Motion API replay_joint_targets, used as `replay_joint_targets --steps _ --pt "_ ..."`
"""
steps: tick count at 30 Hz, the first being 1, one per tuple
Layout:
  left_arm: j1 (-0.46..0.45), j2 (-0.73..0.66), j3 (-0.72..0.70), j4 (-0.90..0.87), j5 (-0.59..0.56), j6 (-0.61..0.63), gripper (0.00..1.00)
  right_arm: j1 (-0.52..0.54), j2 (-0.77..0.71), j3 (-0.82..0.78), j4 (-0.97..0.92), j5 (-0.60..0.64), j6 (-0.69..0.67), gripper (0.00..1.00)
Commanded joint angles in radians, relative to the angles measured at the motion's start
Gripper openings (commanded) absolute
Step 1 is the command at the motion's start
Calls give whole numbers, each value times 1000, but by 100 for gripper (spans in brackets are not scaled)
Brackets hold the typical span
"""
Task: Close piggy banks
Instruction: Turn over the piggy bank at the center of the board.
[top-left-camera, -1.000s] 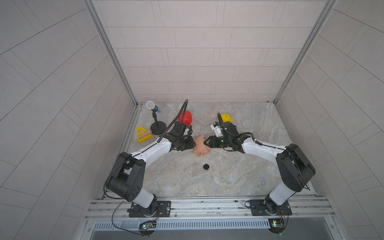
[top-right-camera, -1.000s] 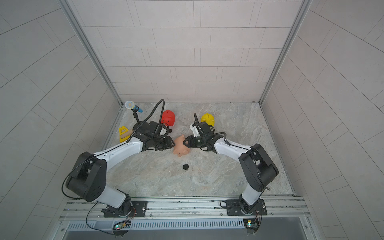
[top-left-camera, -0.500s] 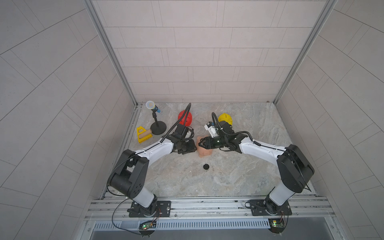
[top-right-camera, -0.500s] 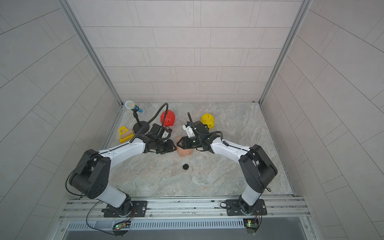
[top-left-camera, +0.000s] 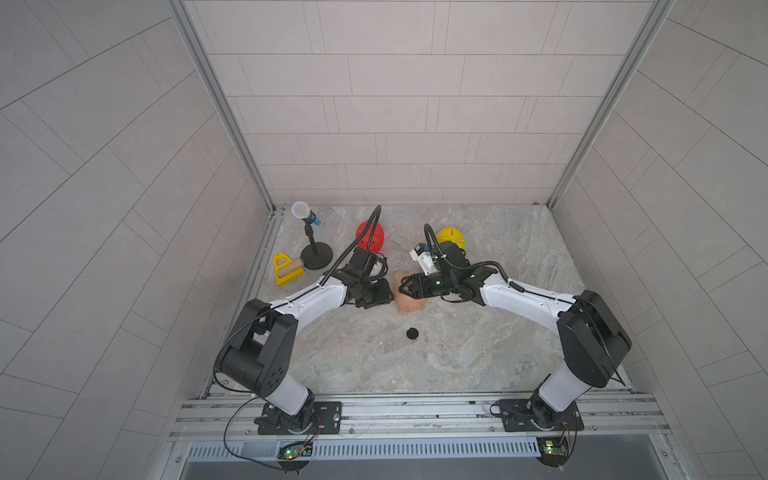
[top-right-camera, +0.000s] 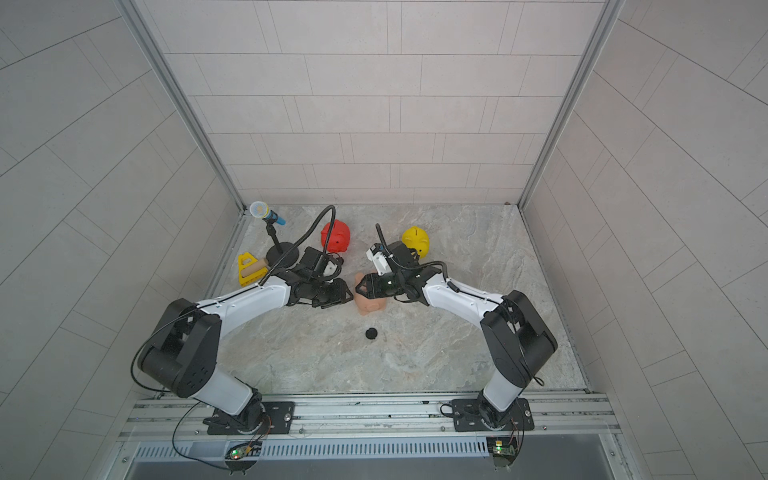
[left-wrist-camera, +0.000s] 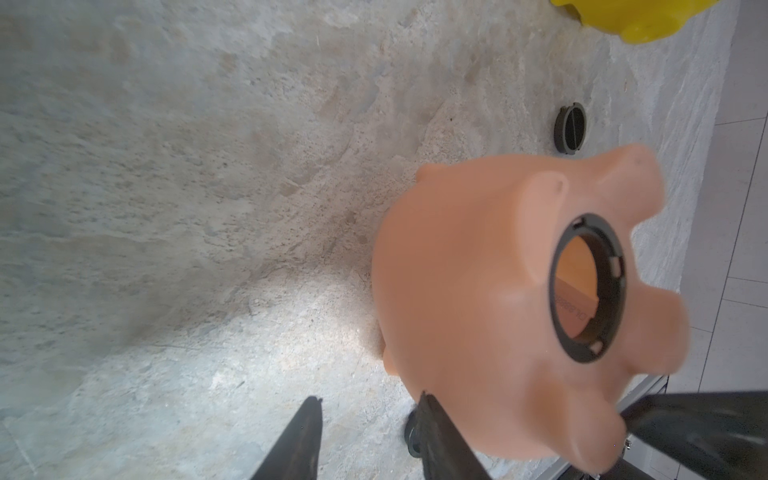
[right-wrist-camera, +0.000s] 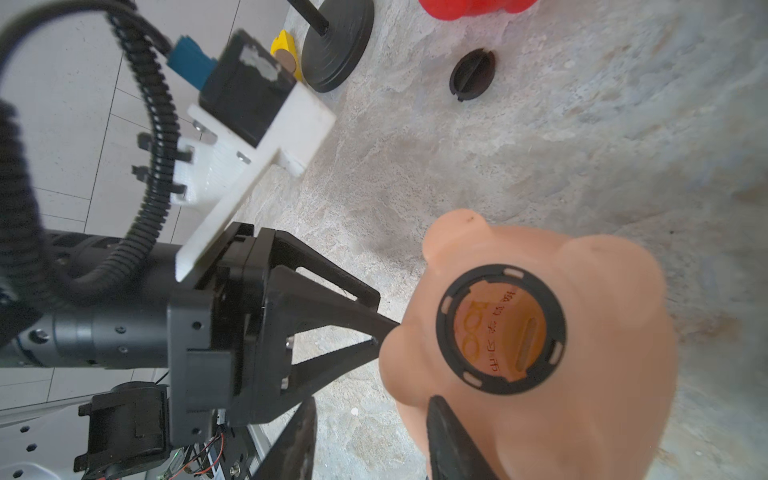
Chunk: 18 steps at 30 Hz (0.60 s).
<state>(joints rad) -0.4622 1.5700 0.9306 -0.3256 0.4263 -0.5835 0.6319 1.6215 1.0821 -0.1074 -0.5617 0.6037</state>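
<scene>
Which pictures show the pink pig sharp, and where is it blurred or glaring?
Left wrist view: the peach-pink piggy bank is soft at its near legs, a bright patch on the table beside it. Right wrist view: its belly ring is crisp, its outer edges blurred. Both top views: small but sharp, evenly lit.

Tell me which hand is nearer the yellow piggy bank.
Right. The right hand lies just in front of the yellow piggy bank; the left hand is farther, across the peach piggy bank.
</scene>
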Motion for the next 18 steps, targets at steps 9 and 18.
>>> replay_joint_targets --steps 9,18 --pt "6 -84 -7 -23 -11 -1 44 -64 -178 -25 -82 94 -74 51" --pt "5 -244 64 -173 -43 42 45 -78 -272 -119 -127 149 -119 60"
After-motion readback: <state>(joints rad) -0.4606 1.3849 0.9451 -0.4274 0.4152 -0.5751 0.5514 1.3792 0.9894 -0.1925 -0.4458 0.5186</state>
